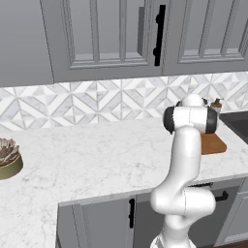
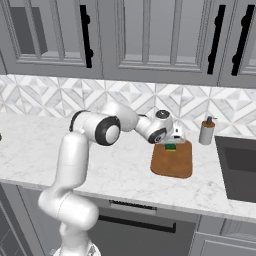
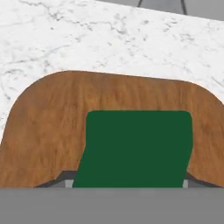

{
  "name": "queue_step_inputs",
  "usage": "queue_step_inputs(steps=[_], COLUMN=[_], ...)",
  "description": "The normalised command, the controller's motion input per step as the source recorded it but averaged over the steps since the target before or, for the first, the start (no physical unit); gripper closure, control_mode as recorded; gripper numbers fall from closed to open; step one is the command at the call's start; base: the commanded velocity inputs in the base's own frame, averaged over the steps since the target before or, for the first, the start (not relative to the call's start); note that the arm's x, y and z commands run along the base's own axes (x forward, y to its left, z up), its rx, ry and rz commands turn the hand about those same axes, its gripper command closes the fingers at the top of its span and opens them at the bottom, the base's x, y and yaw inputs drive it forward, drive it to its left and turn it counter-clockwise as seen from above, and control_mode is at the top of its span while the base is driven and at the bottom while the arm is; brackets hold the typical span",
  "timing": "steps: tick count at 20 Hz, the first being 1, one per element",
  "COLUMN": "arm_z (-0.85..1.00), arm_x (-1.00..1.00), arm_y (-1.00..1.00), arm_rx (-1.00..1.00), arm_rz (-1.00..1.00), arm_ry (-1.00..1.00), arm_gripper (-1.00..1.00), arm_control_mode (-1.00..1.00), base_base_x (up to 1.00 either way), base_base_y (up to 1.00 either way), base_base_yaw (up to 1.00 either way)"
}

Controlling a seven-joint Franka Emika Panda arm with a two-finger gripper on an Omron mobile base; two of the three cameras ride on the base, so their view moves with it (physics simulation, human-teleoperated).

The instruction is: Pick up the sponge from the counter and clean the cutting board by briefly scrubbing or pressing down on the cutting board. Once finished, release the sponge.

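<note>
The orange-brown cutting board [image 2: 173, 165] lies on the white marble counter [image 2: 115, 167], left of the sink. On the board's far end rests the sponge [image 2: 171, 147], dark green face up. My gripper [image 2: 171, 143] reaches down over it from the left. In the hand view the sponge [image 3: 136, 146] lies flat on the cutting board [image 3: 46, 131], and my gripper [image 3: 127, 181] has a finger tight against each of its sides. In the left base view the arm hides the sponge, and a corner of the cutting board [image 1: 214, 144] shows past it.
A soap dispenser [image 2: 206, 131] stands just right of the board, against the tiled backsplash. The dark sink [image 2: 240, 165] lies beyond it. A bowl with a succulent [image 1: 7, 159] sits far left on the counter [image 1: 97, 155]. Upper cabinets hang above.
</note>
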Motion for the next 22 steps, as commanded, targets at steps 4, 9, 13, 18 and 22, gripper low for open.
queue_step_inputs(steps=[4, 9, 13, 18, 22], arm_z=[-0.54, -0.21, 0.01, -0.43, -0.91], arm_x=[-0.86, -0.04, 0.24, -0.39, -1.00], arm_y=[-1.00, -0.92, -0.75, -0.13, 0.46], arm_rx=[0.12, 0.01, 0.01, 0.00, 0.00], arm_rz=[0.00, 0.05, 0.00, 0.05, 0.12], arm_ry=[0.08, -0.01, 0.00, 0.00, -0.02], arm_gripper=[1.00, 1.00, 1.00, 1.00, 1.00], arm_control_mode=[-1.00, -1.00, -1.00, -1.00, -1.00], base_base_x=[0.00, 0.00, 0.00, 0.00, 0.00], base_base_y=[0.00, 0.00, 0.00, 0.00, 0.00], base_base_yaw=[0.00, 0.00, 0.00, 0.00, 0.00])
